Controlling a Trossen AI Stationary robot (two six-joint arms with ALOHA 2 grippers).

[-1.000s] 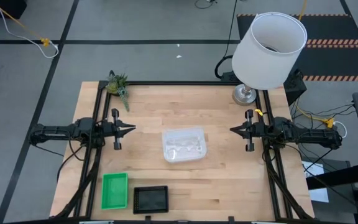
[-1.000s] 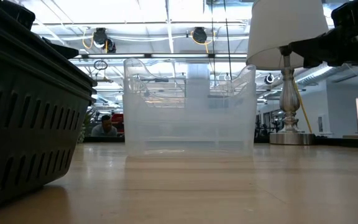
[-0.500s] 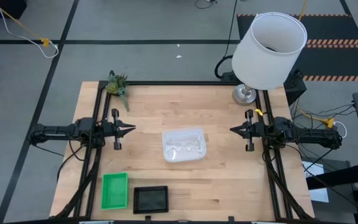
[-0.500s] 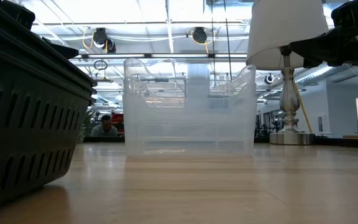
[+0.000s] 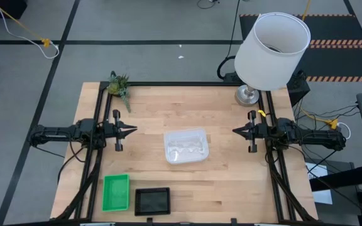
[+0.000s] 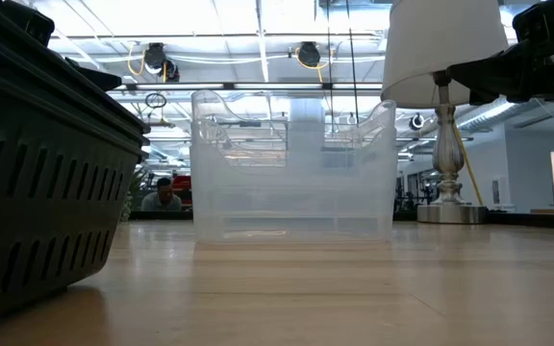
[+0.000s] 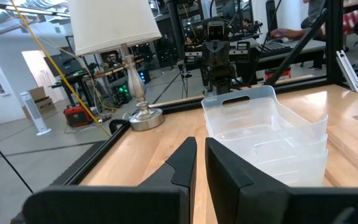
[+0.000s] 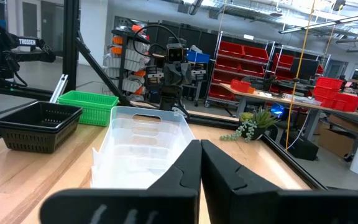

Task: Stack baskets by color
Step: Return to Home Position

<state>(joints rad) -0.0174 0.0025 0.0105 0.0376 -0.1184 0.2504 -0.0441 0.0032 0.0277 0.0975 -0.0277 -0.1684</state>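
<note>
From above, the wooden table [image 5: 231,182] carried three nested piles of baskets. The clear baskets [image 5: 185,146] sat as one pile at the centre. The green baskets [image 5: 116,192] and the black baskets [image 5: 152,200] stood just beside each other at the near edge, toward the left side. The left gripper [image 5: 132,130] hung over the left edge and the right gripper [image 5: 235,131] over the right edge, pointing at each other, each well apart from the clear pile between them. A white lampshade [image 5: 274,41] stood at the far right corner and a small spiky plant [image 5: 119,85] at the far left corner. From table height, the black pile's mesh wall filled the near left, the clear pile stood in the middle, and the lamp rose on the right with the right arm's dark body beside the shade; a person [image 6: 163,195] sat far back in the room. Past the left wrist, its two dark fingers were drawn together with only a thin slit between them, gripping nothing, and the clear pile lay ahead with its rims layered one inside another. Past the right wrist, the fingers met at their tips, also empty-handed; beyond them lay the clear pile, with the black and green piles off to one side and the plant to the other.
</note>
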